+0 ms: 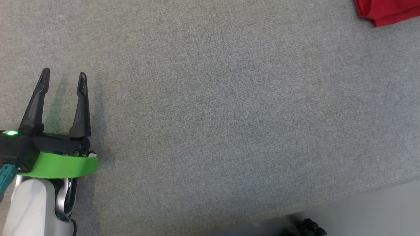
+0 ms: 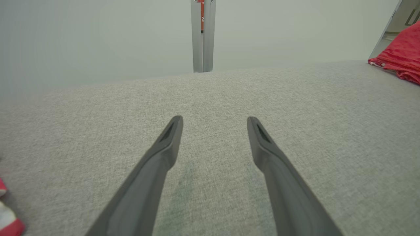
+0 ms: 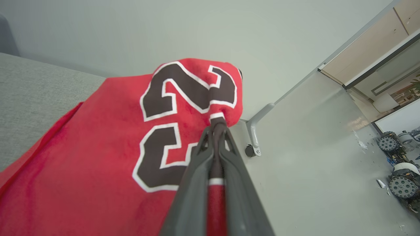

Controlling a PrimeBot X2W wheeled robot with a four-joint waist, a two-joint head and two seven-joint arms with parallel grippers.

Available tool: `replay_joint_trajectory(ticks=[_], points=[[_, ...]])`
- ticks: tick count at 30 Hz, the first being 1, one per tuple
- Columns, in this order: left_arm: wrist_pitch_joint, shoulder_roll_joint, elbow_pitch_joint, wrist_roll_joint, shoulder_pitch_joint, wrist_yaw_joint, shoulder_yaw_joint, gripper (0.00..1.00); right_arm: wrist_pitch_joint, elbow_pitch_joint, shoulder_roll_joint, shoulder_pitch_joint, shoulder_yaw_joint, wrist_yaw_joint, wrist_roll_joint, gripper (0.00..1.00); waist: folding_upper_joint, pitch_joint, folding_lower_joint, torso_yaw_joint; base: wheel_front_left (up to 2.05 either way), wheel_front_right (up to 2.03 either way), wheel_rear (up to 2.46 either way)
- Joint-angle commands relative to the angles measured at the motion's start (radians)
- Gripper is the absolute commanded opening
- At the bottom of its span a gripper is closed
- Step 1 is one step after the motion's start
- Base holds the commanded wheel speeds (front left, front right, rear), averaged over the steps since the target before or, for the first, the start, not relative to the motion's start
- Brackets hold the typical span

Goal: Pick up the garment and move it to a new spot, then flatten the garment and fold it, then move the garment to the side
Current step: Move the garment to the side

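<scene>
The right hand clamps the red jersey; the left hand hangs spread over the grey surface.

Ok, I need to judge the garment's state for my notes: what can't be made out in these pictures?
Garment, head view: cut off by the top right corner, layout unknown.
Garment, right wrist view: runs past the left and bottom edges; the shut right gripper covers the pinched part.
Red-and-white thing, left wrist view: cut by the lower left edge, unidentifiable.
</scene>
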Motion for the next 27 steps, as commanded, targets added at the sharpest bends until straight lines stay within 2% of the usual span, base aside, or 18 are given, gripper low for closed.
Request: replay_joint_trajectory(ticks=[1,3,4,5,6,9,15,21,27], points=[[0.000,0.006,-0.005,-0.006,-0.003,-0.004,-0.003,1.00,0.009,0.006,0.005,-0.023,-0.002,-0.002,-0.013,0.00,0.0000,0.005,-0.0001,0.006,0.00,0.00,0.00],[0.000,0.007,-0.006,-0.006,-0.005,-0.004,-0.003,1.00,0.021,0.020,0.010,-0.044,-0.007,-0.002,-0.035,0.00,0.0000,0.008,-0.0001,0.013,0.00,0.00,0.00],[0.000,0.006,-0.006,-0.006,-0.006,-0.004,-0.006,1.00,0.025,0.029,0.007,-0.051,-0.005,-0.002,-0.058,0.08,0.0000,0.008,-0.0001,0.018,0.00,0.00,0.00],[0.000,0.004,-0.006,-0.007,-0.007,-0.004,-0.007,1.00,0.029,0.037,0.003,-0.059,-0.006,-0.002,-0.077,0.82,0.0000,0.007,-0.0001,0.022,0.00,0.00,0.00],[0.000,0.001,-0.005,-0.007,-0.007,-0.004,-0.008,1.00,0.027,0.047,0.002,-0.070,-0.017,-0.002,-0.093,1.00,0.0000,0.005,-0.0001,0.027,0.00,0.00,0.00],[0.000,-0.008,0.001,-0.008,-0.010,-0.004,-0.007,1.00,0.002,0.067,0.002,-0.089,-0.040,-0.002,-0.126,1.00,0.0000,-0.003,-0.0001,0.035,0.00,0.00,0.00],[0.000,-0.028,0.028,-0.008,0.008,-0.004,-0.005,1.00,-0.071,0.074,0.039,-0.068,-0.042,-0.002,-0.144,1.00,0.0000,-0.051,-0.0001,0.037,0.00,0.00,0.00],[0.000,-0.065,0.081,-0.004,0.055,-0.004,0.016,1.00,-0.181,0.039,0.125,0.021,-0.019,-0.002,-0.123,1.00,0.0000,-0.186,-0.0001,0.055,0.00,0.00,0.00],[0.000,-0.100,0.129,0.015,0.138,-0.004,0.061,1.00,-0.224,-0.046,0.210,0.175,0.004,-0.002,-0.076,1.00,0.0000,-0.337,-0.0001,0.086,0.00,0.00,0.00]])
